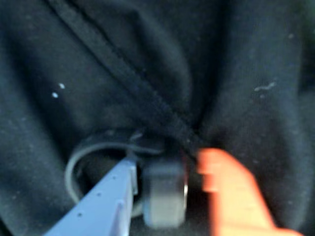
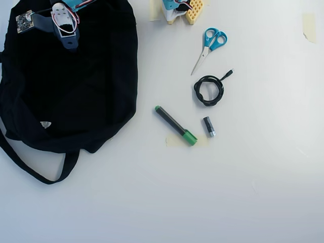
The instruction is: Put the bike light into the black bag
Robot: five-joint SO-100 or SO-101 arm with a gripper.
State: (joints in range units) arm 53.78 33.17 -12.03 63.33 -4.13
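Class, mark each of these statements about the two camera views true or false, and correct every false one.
1. In the wrist view the gripper holds the bike light between its fingers. True.
2. In the overhead view the bike light lies on the bare table beside the scissors. False: no bike light shows on the table; the wrist view shows it over the black bag.
3. In the overhead view the coiled black cable lies below the scissors. True.
4. The marker rests on top of the bag. False: it lies on the table, to the bag's right.
5. The bag's strap trails towards the lower left in the overhead view. True.
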